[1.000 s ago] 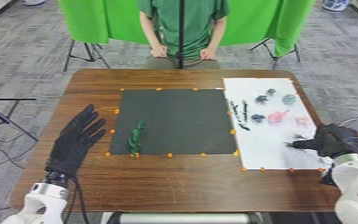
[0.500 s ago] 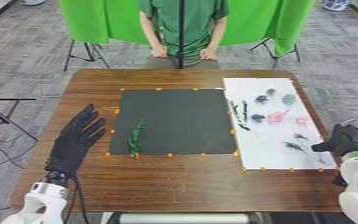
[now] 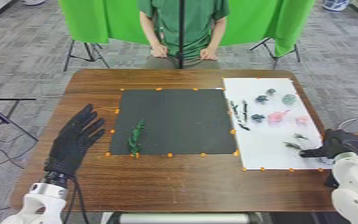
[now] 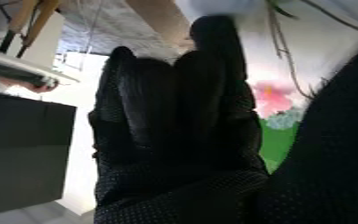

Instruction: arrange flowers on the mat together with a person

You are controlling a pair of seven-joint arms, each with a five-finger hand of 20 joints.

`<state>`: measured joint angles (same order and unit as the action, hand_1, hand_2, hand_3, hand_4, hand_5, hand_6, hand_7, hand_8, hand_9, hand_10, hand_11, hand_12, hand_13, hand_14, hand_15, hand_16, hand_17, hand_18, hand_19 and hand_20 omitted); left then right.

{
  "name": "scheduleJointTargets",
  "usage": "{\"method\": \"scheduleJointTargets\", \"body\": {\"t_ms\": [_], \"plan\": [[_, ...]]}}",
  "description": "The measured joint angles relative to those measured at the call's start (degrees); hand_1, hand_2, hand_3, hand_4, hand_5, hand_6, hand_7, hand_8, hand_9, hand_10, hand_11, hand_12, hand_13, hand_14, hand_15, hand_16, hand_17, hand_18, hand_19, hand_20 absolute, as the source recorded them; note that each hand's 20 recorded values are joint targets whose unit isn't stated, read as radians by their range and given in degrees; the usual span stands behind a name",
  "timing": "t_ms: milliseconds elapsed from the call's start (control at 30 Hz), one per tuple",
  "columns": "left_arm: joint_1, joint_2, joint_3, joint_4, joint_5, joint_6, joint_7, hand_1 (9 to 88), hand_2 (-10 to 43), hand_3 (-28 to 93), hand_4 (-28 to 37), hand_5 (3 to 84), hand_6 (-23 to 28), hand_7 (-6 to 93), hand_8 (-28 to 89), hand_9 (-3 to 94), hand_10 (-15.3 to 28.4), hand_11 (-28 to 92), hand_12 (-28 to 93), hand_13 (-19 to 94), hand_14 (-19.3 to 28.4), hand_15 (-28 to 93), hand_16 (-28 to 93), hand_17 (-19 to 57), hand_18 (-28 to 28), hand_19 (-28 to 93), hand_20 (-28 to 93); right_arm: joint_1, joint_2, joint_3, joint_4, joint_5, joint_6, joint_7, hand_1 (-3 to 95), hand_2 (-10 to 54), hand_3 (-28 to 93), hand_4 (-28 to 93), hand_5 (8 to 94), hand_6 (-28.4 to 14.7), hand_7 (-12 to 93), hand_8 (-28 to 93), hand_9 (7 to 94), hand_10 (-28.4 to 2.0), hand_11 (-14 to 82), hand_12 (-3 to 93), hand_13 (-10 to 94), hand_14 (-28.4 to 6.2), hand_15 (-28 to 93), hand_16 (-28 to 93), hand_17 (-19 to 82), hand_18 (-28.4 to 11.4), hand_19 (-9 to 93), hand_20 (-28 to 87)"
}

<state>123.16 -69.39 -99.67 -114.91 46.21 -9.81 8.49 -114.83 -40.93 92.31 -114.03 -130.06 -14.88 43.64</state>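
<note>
Head view: you're holding your right hand (image 3: 342,144) over the white paper, probably lining up a grasp.

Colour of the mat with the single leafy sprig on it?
Dark grey, near black; the mat shows best in the head view.

Head view high, facing forward-down — wrist view close, pink flower (image 3: 277,116) shared
</note>
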Motion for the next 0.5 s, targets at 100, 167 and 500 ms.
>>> {"method": "scheduleJointTargets", "body": {"t_ms": [100,167,500], "plan": [[0.2,-0.05,-0.01,-0.02,-0.01,0.03,0.05,28.4,-6.8,67,-25.4,27.7,2.9,15.2,-9,19.3,9.5,14,17,20,11.2,20,4,-9.6,20.0,39,8,0.0,-0.2,1.1,0.1,6.5,3.2,-1.3,75.0,-6.7,25,-26,78.7,1.7,39,9,78.8,-8.2,60.1,42.7,75,-7.2,73,31,32,-15.2,73,40],[0.3,-0.07,-0.02,-0.03,-0.03,0.05,0.07,28.4,-6.7,67,-25.5,27.8,2.9,15.2,-9,19.3,9.4,14,17,20,11.2,20,4,-9.6,20.0,39,8,-0.2,-0.5,2.2,0.4,11.1,4.6,-3.1,59.8,-9.2,56,-28,81.1,1.2,40,7,81.6,-8.3,60.8,41.6,78,-7.9,73,30,34,-17.4,77,35],[0.3,-0.32,-0.08,-0.02,-0.07,0.07,0.07,28.3,-6.7,67,-25.4,27.8,2.9,15.2,-9,19.3,9.5,14,17,20,11.2,20,4,-9.6,20.0,39,8,-3.0,-1.0,2.1,1.4,14.0,14.1,-7.4,47.3,-9.5,82,-25,80.5,-0.8,51,9,84.1,-8.8,69.0,40.7,80,-8.9,81,30,36,-19.2,83,35]]}}
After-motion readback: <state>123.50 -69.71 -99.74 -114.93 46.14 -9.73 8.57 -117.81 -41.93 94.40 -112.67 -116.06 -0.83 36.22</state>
